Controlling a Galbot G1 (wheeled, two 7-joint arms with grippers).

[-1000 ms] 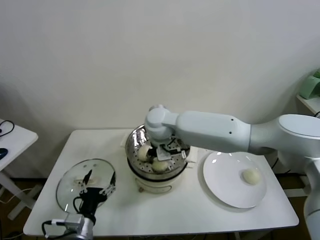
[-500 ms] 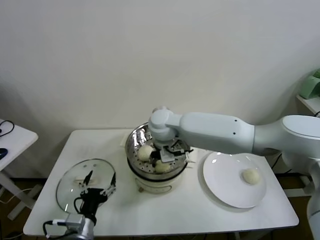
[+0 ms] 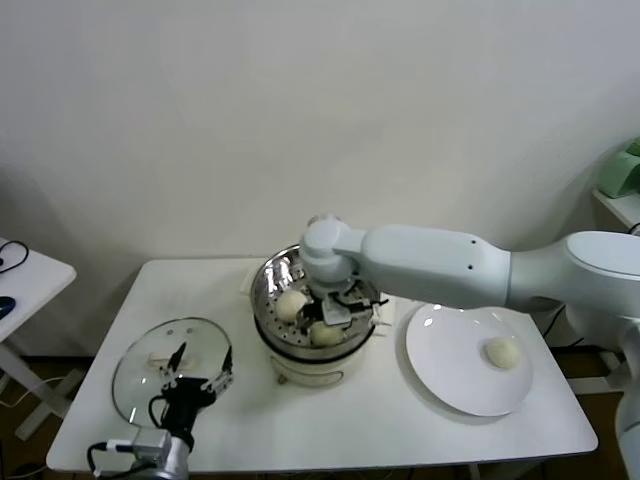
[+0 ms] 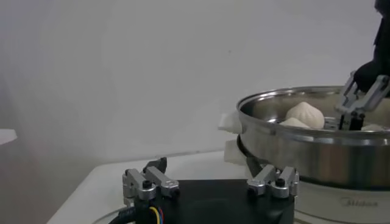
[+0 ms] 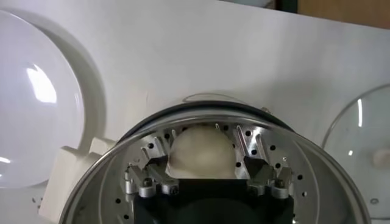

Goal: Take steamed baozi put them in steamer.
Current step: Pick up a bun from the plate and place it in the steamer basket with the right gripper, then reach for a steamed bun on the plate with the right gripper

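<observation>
My right tool (image 3: 333, 304) sits inside the steamer (image 3: 268, 282), at the centre of the head view. In the right wrist view its fingers (image 5: 148, 181) stand spread, one on each side of a baozi (image 5: 202, 153) that lies on the perforated floor; I see gaps at both sides, so the tool is open and grips nothing. The tool's black body is partly cut off by the lower edge of that view.

From the head view my forearm covers the right portion of the basket. Two baozi show there: one at the left (image 3: 291, 304) and one toward the front (image 3: 322, 334), the latter partly behind the tool. I cannot tell whether another lies under the arm. A fourth baozi (image 3: 502, 352) rests on the white plate (image 3: 446, 360), right of centre on the table (image 3: 380, 425).

My left tool (image 3: 188, 385) is parked at lower left, held up in front of the glass lid (image 3: 140, 365), its fingers (image 4: 146, 182) apart and empty. The left wrist view shows the steamer's near wall and two bun tops.
</observation>
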